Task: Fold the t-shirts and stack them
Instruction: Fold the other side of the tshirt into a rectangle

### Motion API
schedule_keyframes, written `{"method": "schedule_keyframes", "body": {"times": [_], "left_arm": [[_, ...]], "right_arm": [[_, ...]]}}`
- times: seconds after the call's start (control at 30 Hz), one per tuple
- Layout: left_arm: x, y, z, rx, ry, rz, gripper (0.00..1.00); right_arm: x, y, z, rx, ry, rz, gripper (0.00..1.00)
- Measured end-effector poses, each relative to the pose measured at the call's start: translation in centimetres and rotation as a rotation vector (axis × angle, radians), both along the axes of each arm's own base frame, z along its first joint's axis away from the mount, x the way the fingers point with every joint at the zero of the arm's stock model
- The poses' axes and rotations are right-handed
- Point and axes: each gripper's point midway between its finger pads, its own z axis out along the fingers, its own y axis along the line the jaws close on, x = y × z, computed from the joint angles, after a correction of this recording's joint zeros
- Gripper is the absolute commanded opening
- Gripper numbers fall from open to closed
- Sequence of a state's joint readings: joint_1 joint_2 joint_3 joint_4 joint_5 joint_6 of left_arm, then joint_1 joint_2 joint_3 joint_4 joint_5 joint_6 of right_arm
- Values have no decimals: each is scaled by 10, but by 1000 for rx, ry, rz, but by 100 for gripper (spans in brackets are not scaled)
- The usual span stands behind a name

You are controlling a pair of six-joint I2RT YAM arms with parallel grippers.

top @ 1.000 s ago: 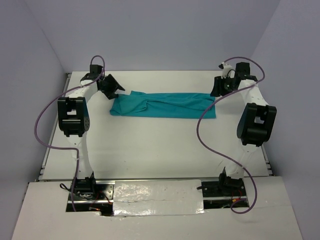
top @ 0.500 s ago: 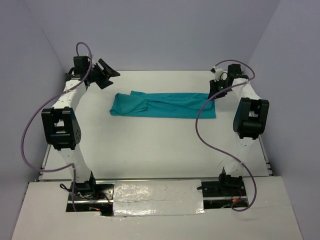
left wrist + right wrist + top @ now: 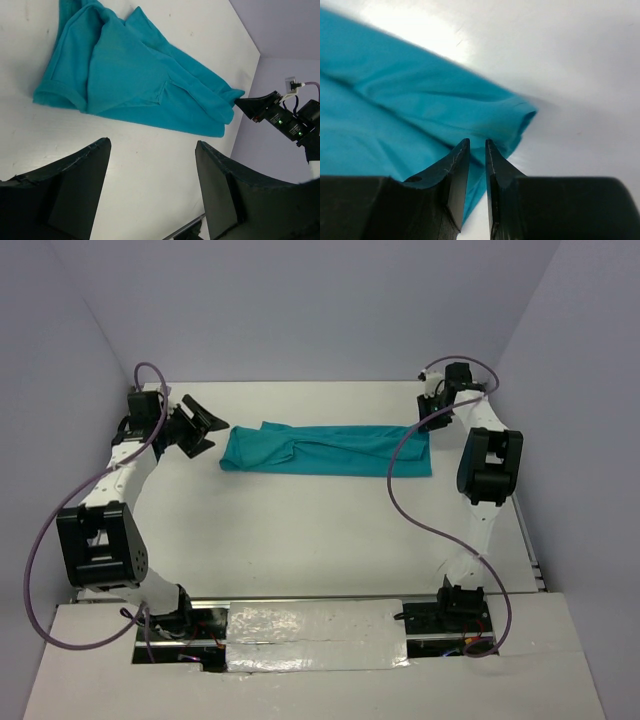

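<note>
- As viewed from the top external camera, a plain teal soft-cloth t-shirt [image 3: 330,448] is laid as a long folded strip across the far half of the flat white table [image 3: 300,530]. Its long axis runs left to right. The left gripper [image 3: 195,425] is held just off its left end and the right gripper [image 3: 430,418] at its far right corner, so each end is nearest its own arm.
- From the left wrist, the left gripper [image 3: 152,150] is shown spread wide and empty. The t-shirt [image 3: 135,75] lies ahead, apart from the fingers, and is stretched away toward the right gripper [image 3: 255,106].
- From the right wrist, the right gripper [image 3: 476,145] is seen closed to a thin slit over the t-shirt [image 3: 395,115] near its corner. No cloth is seen between the jaws.
</note>
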State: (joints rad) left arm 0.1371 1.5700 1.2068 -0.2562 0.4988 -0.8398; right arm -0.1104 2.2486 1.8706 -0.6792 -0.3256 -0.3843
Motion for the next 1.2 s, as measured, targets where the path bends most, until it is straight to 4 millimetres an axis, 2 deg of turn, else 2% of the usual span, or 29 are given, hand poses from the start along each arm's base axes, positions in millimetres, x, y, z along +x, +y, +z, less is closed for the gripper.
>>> {"method": "schedule_keyframes", "body": {"times": [0.2,0.27,0.33,0.57,0.63,0.7,0.83,0.9,1.0,1.1,1.2], "left_arm": [[-23,8,7,5,-14,28,82],[-27,8,7,5,-16,29,82],[-32,7,3,3,-8,28,82],[-43,7,-7,-2,29,32,83],[-45,8,-3,1,21,35,83],[-47,11,1,6,9,39,83],[-53,13,7,19,-16,41,83],[-58,13,6,19,-14,43,83],[-66,13,-4,17,10,44,84],[-74,13,-15,11,39,47,83],[-82,14,-22,7,63,54,84]], "right_arm": [[23,-15,0,-80,-42,-78,28],[25,-16,-1,-108,-47,-98,33],[27,-15,0,-130,-53,-105,36],[30,-7,3,-112,-75,-87,37],[21,1,7,-61,-72,-38,45],[4,11,18,-24,-66,62,51],[-29,28,52,-11,-94,329,55],[-45,35,59,-24,-106,447,56],[-67,39,55,-57,-95,564,56],[-83,41,36,-99,-56,639,56],[-91,44,23,-141,-22,679,56]]}}
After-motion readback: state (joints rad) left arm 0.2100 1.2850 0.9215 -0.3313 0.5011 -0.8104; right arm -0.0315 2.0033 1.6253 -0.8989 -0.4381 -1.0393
